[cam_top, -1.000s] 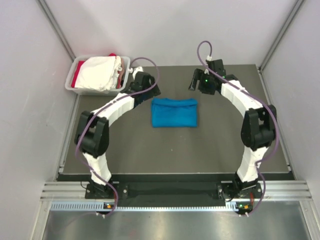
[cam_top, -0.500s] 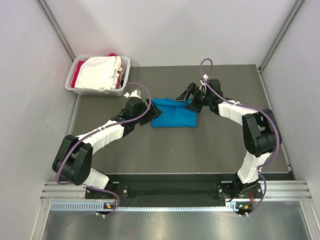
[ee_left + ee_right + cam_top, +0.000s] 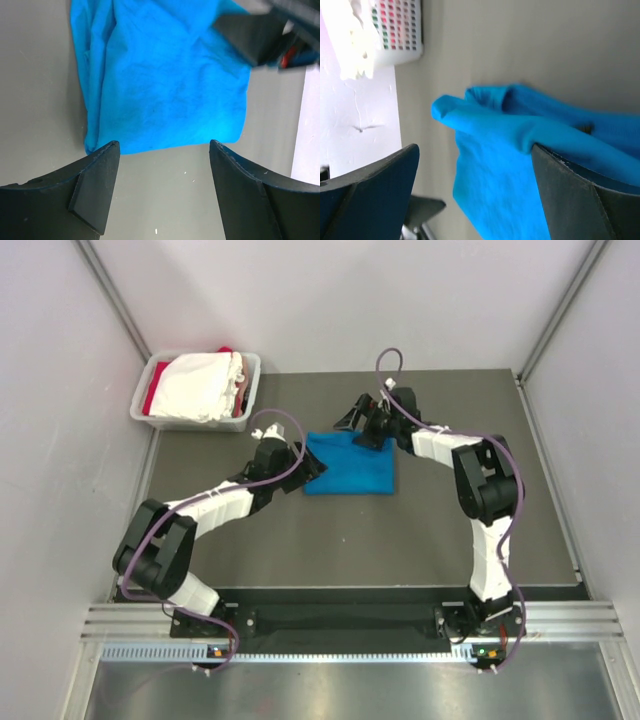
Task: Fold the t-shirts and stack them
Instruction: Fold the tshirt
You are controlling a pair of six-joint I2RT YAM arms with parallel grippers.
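Blue t-shirt (image 3: pixel 350 468) lying folded on desk (image 3: pixel 450 530) centre. Left claw (image 3: pixel 305 465) gaping wide beside its left edge, right claw (image 3: pixel 362 427) gaping over far edge. Cloth looking soft, limp, light: pinching folded corners seeming safest.

Overhead view is bright, even and diffuse, with only faint soft shadows beside the arms on the table (image 3: pixel 430 530). Walls (image 3: pixel 50 440) are near blown out, and the metal plate (image 3: pixel 330 690) at 6 o'clock has a mild sheen. Focus is sharp, with a slight bend at the edges.

Left wrist: blue shirt (image 3: pixel 165 75) is crisp and saturated, left gripper's fingers (image 3: pixel 95 190) are soft, and 1 o'clock is blurred.

Right wrist: soft overall. Tub (image 3: pixel 397 35) and white shirt (image 3: pixel 357 50) at 11 o'clock are overexposed; right gripper's fingers (image 3: pixel 370 185) are dark and featureless.
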